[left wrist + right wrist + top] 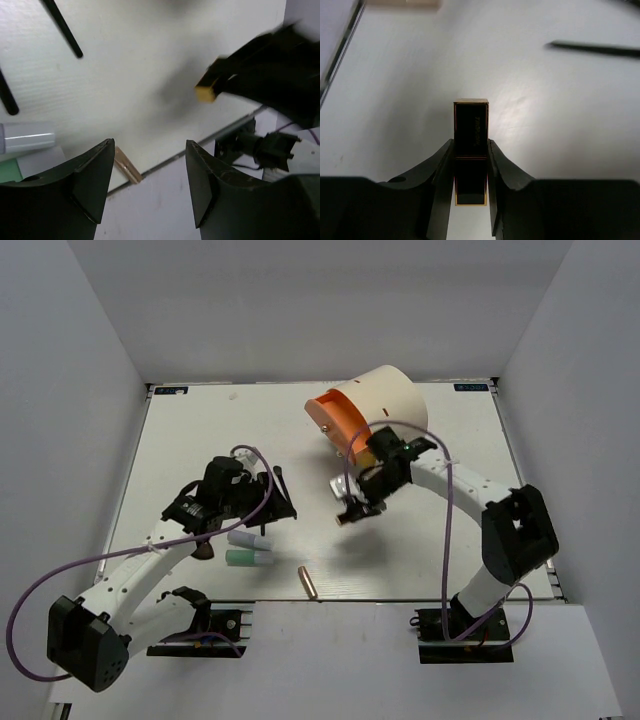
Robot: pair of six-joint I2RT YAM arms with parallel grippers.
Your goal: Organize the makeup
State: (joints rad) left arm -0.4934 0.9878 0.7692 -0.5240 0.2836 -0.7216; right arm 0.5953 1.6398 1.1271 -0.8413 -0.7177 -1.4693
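Observation:
My right gripper (351,510) is shut on the small gold-black rectangular case (471,131) and holds it above the table's middle; the jaws (471,150) clamp its sides. My left gripper (281,502) is open and empty, hovering over the table (150,170). The copper-pink lipstick tube (307,582) lies near the front edge and shows by my left finger (127,165). The lavender tube (248,538) and the mint green tube (248,558) lie side by side left of it. Thin black-handled brushes (62,26) lie near my left gripper; one shows in the right wrist view (595,48).
A big cream drum with an orange face (372,412) lies on its side at the back centre, just behind my right arm. The table's front edge (200,145) runs close to the lipstick. White walls enclose the table.

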